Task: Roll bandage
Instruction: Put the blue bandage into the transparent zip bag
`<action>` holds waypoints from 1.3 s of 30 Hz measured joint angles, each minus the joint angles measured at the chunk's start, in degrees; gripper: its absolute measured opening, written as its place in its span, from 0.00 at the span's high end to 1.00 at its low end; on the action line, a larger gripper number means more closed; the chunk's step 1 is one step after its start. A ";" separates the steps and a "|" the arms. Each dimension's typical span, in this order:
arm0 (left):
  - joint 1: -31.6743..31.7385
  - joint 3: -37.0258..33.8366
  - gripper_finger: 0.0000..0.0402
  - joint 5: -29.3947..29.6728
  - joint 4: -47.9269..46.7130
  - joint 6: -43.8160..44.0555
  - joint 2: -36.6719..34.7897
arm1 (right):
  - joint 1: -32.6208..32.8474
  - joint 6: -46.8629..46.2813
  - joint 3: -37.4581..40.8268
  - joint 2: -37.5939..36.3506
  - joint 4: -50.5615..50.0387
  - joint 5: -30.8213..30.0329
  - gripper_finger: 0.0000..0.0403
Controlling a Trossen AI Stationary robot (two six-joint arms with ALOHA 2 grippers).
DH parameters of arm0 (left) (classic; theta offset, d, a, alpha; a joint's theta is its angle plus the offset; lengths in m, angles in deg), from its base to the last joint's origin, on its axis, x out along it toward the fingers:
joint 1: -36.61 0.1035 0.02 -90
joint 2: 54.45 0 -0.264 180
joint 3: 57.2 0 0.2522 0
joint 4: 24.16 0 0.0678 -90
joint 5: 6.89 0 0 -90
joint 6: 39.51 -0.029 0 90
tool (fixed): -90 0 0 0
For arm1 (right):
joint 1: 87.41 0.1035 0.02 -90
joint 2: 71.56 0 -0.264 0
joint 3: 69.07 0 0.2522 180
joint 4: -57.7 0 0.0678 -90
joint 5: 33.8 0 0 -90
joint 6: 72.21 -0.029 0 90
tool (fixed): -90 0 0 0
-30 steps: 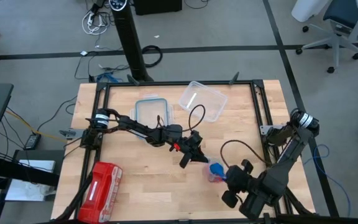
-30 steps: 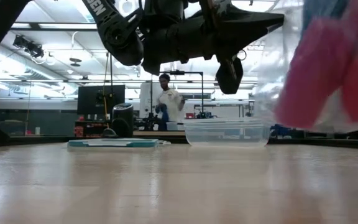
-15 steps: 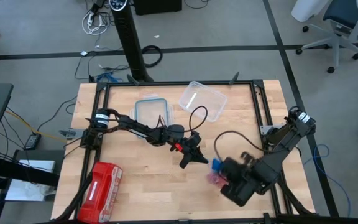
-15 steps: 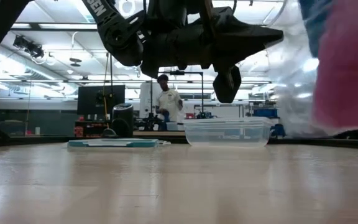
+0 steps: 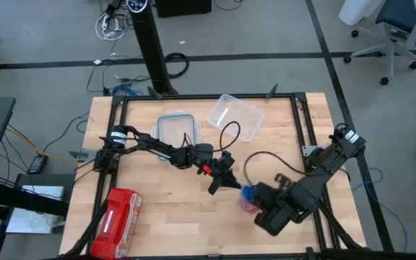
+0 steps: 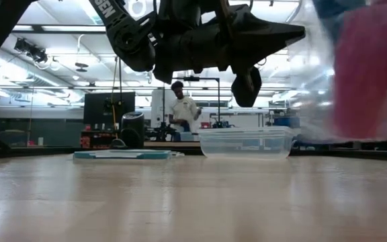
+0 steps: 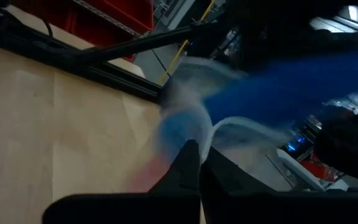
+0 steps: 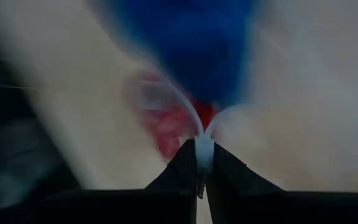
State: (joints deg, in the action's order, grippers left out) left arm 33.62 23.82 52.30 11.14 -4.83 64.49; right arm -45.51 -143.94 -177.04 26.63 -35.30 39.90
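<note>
A clear plastic bag (image 5: pixel 249 198) hangs between my two grippers over the table's near middle. Inside it are the blue bandage (image 5: pixel 250 192), which also shows in the right wrist view (image 8: pixel 191 43), and red-pink rolls (image 8: pixel 169 124). In the low view the bag is a blur at the right (image 6: pixel 371 74). My left gripper (image 5: pixel 231 183) is shut at the bag's left side. My right gripper (image 5: pixel 260 204) is shut on the bag from the right. My left gripper has its shut fingertips on a clear edge of the bag (image 7: pixel 211 132), coming roughly level from the table's left. The bag is blurred, so the hold itself does not show plainly. My right gripper pinches a thin clear edge of the bag (image 8: pixel 199 138) between its two fingertips. The bag with the bandage and the rolls lies beyond the fingers, its bottom close to the table.
A red zip pouch (image 5: pixel 118 213) lies at the near left. A clear container (image 5: pixel 235 118) and its lid (image 5: pixel 178 130) lie at the far middle. A person (image 6: pixel 180 107) stands in the room beyond the table.
My right gripper has turned, keeping hold of the bag. The bag has shaken, and its pink contents have shifted. My left gripper has kept nearly still.
</note>
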 joint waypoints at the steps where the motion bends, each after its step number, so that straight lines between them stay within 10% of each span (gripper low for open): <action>1: -0.01 0.00 1.00 -0.37 0.05 0.02 0.00 | -0.13 0.68 0.13 -0.08 1.04 2.24 0.97; 39: 1.16 0.02 1.00 -1.40 3.95 1.72 0.00 | -4.88 11.74 -1.18 -1.32 5.04 8.82 0.97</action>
State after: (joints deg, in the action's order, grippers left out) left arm 34.78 23.85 50.89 15.09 -3.11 64.49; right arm -50.39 -132.20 -178.22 25.31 -30.26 48.72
